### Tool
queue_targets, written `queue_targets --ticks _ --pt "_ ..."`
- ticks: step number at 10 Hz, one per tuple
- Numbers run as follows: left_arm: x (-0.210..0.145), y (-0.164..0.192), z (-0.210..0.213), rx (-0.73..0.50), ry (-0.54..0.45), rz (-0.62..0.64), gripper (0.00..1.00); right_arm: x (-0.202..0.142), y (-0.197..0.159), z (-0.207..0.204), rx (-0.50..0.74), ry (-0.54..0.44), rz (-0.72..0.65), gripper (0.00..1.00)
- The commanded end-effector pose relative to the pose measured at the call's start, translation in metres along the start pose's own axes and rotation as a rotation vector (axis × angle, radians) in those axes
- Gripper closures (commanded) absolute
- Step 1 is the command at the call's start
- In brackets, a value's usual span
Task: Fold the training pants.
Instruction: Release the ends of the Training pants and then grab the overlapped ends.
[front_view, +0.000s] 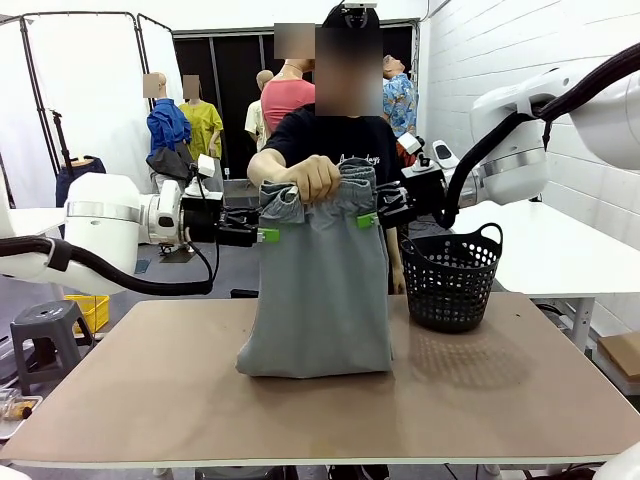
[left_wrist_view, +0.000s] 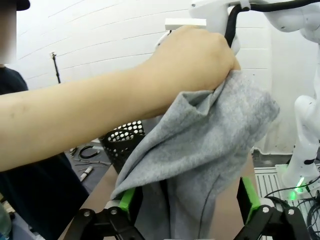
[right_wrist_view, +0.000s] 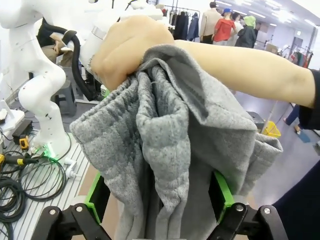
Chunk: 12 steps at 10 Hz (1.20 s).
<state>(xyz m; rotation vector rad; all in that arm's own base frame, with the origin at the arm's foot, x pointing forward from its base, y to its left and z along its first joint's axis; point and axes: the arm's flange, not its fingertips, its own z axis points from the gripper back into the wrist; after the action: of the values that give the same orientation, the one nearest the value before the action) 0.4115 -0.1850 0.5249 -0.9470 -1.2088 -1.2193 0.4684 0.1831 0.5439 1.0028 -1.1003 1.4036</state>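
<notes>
Brown tabletop (front_view: 150, 400) lay bare along the near edge. On it, near the middle, stood the training pants (front_view: 320, 300), hanging upright as one narrow grey column. Their lower end rested on the table and spread a little toward picture left. The gathered waistband was at the top.

At the left edge of the cloth, just under the waistband, sat the left gripper (front_view: 268, 235). At the right edge, at about the same height, sat the right gripper (front_view: 367, 220).

Left wrist view: green pads (left_wrist_view: 127, 199) were spread wide, with grey cloth hanging through the gap. The cloth lay against one pad, and the other pad (left_wrist_view: 248, 196) stood clear of it. Nothing was pinched.

Right wrist view: pads (right_wrist_view: 94, 192) were likewise wide apart, with bunched cloth draped down between them. The jaws were not pressed together.

Above both grippers, the person's hand (front_view: 315, 178) was closed in a fist around the bunched waistband at its middle, knuckles toward the camera. The pants hung straight down from that fist, the waistband folds crowding out on either side of it. In both wrist views the fist sat at the highest point of the cloth, and the forearm ran off sideways.

A black mesh basket (front_view: 452, 285) stood on the table to the right of the pants and slightly farther back, apart from them.

At the far side, directly behind the pants, stood the person in a black T-shirt (front_view: 345, 140).
</notes>
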Motion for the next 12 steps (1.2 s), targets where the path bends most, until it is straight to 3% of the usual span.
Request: queue_targets --ticks 1,5,7,12 --pt "-0.003 -0.006 0.001 0.094 0.016 -0.011 0.0 -0.006 0.008 0.006 -0.055 -0.012 0.017 0.0" --pt "-0.001 -0.008 0.003 0.294 -0.002 -0.037 0.0 -0.015 0.009 0.02 -0.149 -0.033 0.022 0.0" --pt "0.001 -0.009 0.007 0.317 -0.025 -0.044 0.0 -0.018 0.007 0.02 -0.204 -0.04 0.032 0.0" --pt "-0.003 -0.002 0.014 0.138 -0.028 -0.023 0.0 -0.024 0.005 0.022 -0.075 -0.042 -0.05 0.0"
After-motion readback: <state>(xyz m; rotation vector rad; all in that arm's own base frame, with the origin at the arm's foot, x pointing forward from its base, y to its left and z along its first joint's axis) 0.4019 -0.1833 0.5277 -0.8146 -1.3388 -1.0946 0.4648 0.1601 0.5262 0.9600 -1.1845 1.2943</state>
